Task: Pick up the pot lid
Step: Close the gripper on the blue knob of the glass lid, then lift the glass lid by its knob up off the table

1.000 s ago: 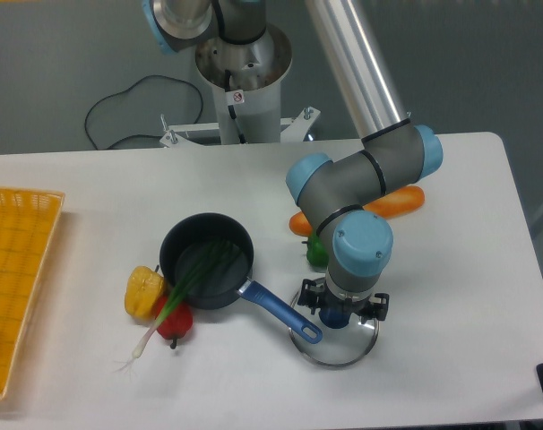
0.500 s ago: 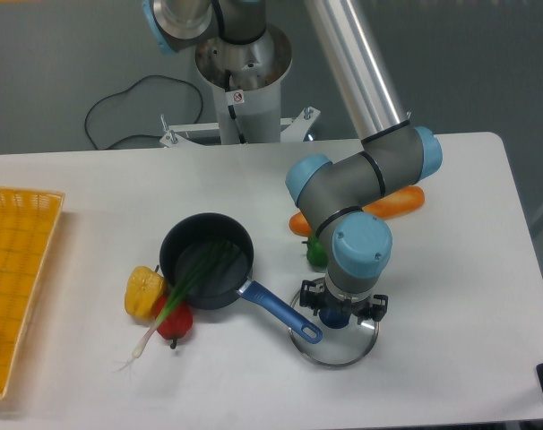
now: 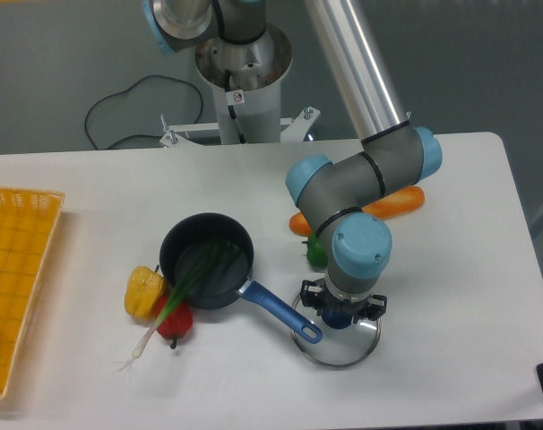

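right, the gripper (image 3: 345, 310) has drawn its fingers in round the knob (image 3: 336, 318), and the lid (image 3: 345, 346) has slid slightly right: contact, i'd say, so lifting looks close. whether they're truly clamped, i can't tell. one lid, flat on the worktop (image 3: 245, 385), under the handle's (image 3: 276, 309) tip; one pan (image 3: 175, 249), one leek (image 3: 174, 303) across it, one yellow pepper (image 3: 140, 292), one red (image 3: 176, 324); orange pieces, part hidden, uncountable.
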Controlling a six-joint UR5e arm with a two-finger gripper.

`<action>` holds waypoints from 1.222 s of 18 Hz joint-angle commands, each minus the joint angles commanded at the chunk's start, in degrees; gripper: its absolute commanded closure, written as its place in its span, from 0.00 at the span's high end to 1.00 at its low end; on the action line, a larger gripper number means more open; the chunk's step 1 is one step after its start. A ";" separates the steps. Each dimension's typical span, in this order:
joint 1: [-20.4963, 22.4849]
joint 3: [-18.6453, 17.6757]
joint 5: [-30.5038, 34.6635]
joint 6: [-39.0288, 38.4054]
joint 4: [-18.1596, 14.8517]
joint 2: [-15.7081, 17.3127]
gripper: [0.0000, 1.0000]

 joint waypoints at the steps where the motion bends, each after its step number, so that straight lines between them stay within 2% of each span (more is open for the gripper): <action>1: 0.00 0.00 0.00 0.00 0.00 0.00 0.55; 2: 0.00 0.00 0.00 0.00 0.00 0.09 0.50; 10: 0.26 1.05 0.00 1.58 -0.17 0.44 0.48; 12: 0.44 1.23 -0.09 1.58 -0.26 0.70 0.44; 14: 0.88 2.36 -0.17 1.67 -1.92 1.05 0.44; 17: 1.14 4.13 -0.17 4.82 -6.14 1.67 0.44; 22: 2.19 4.04 -0.26 7.55 -8.61 3.33 0.44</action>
